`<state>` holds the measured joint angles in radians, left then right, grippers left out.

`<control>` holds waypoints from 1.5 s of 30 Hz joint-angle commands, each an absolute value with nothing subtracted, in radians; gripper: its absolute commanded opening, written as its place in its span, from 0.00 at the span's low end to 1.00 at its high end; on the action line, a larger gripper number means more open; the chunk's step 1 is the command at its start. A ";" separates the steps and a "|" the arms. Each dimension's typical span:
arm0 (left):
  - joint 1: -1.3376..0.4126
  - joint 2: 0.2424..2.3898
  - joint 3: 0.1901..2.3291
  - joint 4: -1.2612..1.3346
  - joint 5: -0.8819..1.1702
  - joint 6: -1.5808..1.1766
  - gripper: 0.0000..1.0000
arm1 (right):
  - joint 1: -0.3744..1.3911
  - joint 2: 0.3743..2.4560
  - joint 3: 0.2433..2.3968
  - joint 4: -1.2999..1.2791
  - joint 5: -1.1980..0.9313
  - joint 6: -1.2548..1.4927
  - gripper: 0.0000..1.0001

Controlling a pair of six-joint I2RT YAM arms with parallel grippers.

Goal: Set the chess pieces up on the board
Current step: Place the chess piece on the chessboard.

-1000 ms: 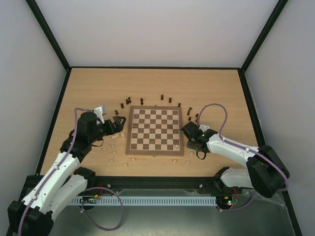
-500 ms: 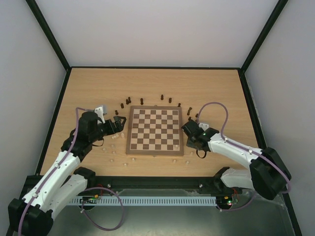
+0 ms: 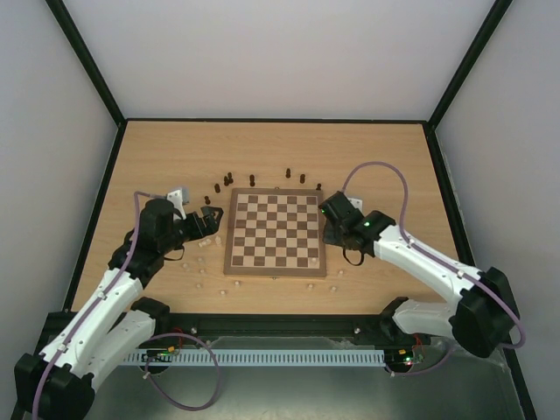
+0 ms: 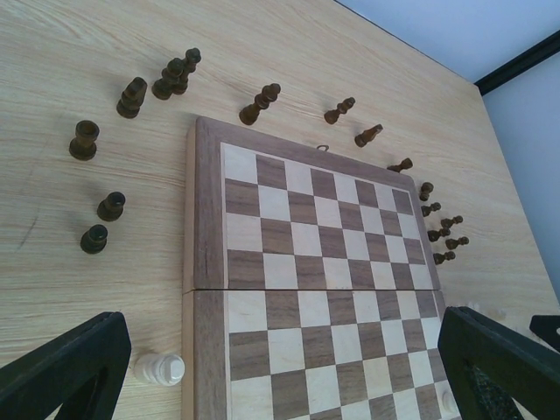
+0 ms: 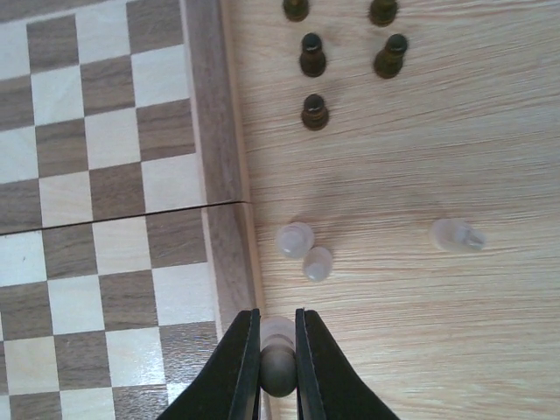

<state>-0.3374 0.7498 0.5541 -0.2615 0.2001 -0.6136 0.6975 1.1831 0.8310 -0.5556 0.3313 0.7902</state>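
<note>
Top view first: the board [image 3: 271, 219] sits mid-table and is nearly bare. One standing pale piece [image 3: 313, 260] is on a near-right square. The dark pieces [image 3: 252, 180] ring the far edge, off the board, and loose pale pieces [image 3: 311, 286] dot the tabletop along the near edge. The left gripper [image 3: 210, 224] hovers by the board's left side, and the right gripper [image 3: 328, 226] is at the right border.

Left wrist view: the left gripper [image 4: 280, 324] is spread wide with nothing between its fingers, and the board's left half lies below it. A toppled pale piece [image 4: 157, 367] lies just beside the border, close to one finger [image 4: 66, 367]. Come down carelessly here and that finger rolls it away.

Right wrist view: the right gripper [image 5: 278, 350] is pinched tight on a small held piece [image 5: 278, 332], pale by the look of it, above the board's right border. The grip is on a rounded head, so my worry is that it pivots or squirts out at set-down and lands tilted or astride two squares. Two pale pawns [image 5: 295, 239] sit side by side on the table just off the border, with dark pawns [image 5: 315, 111] beyond them. A low swing of this arm would scatter the lot.
</note>
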 commanded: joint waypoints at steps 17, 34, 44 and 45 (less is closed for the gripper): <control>-0.341 0.759 0.551 -0.257 0.194 -0.624 1.00 | 0.859 1.458 0.940 -0.553 0.289 0.738 0.07; -0.342 0.768 0.541 -0.245 0.196 -0.626 1.00 | 0.874 1.499 0.912 -0.507 0.267 0.742 0.09; -0.342 0.772 0.539 -0.242 0.197 -0.625 1.00 | 0.874 1.509 0.902 -0.507 0.273 0.746 0.11; -0.341 0.773 0.539 -0.241 0.197 -0.624 1.00 | 0.873 1.509 0.900 -0.507 0.273 0.747 0.11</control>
<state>-0.3374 0.7673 0.5541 -0.2531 0.1982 -0.6178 0.8665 1.4963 0.9127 -0.4877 0.2691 0.7441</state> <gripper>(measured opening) 0.995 0.113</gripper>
